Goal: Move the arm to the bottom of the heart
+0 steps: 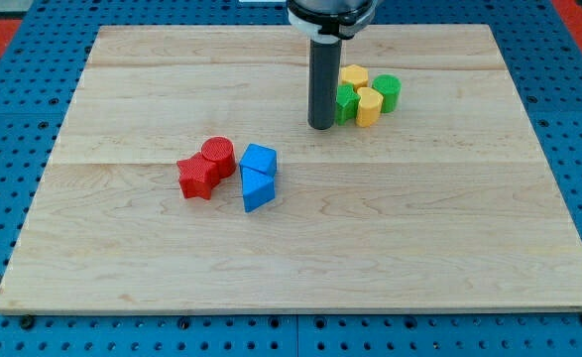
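— Where is my tip?

— Down on the table, in the upper half, a little right of centre. It is the lower end of the dark rod.

— And the claw, open or closed?

— The arm ends in that plain rod. It grips nothing and only stands on the wood.

— Where is the heart?

— The yellow heart sits to the view's right of my tip and slightly higher. The shape is small, so I read it as a heart with some doubt. Its lower end lies at nearly the tip's height.

— Anything between them?

— The green star, just beside the rod on the right. I cannot tell whether it touches the rod. It is pressed against the heart.

— What else is nearby?

— A yellow block lies up and right of my tip, behind the star. A green cylinder is farther right, beyond the heart.

— And the other side?

— Well apart, down and left of my tip, is a blue cube with a blue wedge below it. Farther left are a red cylinder and a red star, touching each other.
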Motion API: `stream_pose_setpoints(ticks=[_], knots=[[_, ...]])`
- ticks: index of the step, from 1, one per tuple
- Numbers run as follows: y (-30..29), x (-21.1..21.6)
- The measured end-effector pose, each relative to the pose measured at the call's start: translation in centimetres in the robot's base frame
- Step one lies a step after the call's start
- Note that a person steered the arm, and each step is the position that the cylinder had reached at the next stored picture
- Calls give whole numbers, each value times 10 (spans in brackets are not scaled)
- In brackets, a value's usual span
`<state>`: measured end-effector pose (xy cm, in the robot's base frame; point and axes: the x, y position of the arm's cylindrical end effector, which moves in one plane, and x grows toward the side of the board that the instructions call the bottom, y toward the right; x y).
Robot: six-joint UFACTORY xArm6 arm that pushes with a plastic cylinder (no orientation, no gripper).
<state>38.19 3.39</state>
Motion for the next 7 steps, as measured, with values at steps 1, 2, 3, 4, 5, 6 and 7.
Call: stream_pose_setpoints(ticks=[1, 2, 3, 4, 5, 6, 7], knots=[[0, 0], [-1, 0], [8, 37], [8, 53], [15, 37], [16, 36], [16, 37]])
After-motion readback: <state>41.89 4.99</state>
